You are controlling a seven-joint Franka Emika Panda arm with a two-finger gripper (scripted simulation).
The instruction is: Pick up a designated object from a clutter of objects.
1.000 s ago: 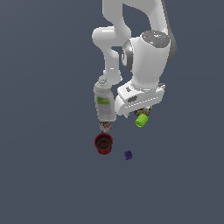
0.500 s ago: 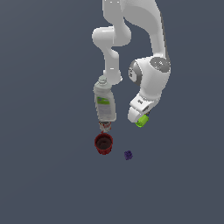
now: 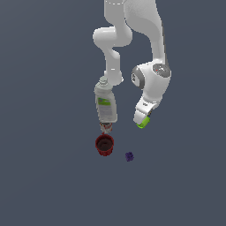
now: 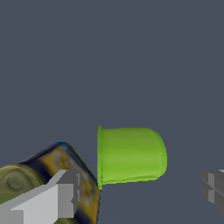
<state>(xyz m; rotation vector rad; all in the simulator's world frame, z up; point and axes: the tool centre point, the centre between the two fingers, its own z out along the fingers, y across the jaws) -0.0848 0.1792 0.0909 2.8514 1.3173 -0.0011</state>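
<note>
The lime-green cup (image 4: 129, 154) lies on its side on the grey floor. In the wrist view my open gripper (image 4: 141, 190) hangs over it, with one finger (image 4: 59, 197) and the other finger (image 4: 213, 186) wide apart and not touching it. In the exterior view my gripper (image 3: 142, 120) points down right above the cup (image 3: 142, 124), which the hand mostly hides. The olive-yellow can (image 4: 52, 170) lies beside the cup's rim, partly behind one finger.
A long white bottle with a green label (image 3: 106, 104) lies toward the exterior view's left of the cup. A dark red cup (image 3: 104, 145) stands below it in the picture. A tiny purple piece (image 3: 129, 156) lies near the red cup.
The wrist has turned and the hand has come down closer over the lime-green cup. The cup and the other objects have not moved.
</note>
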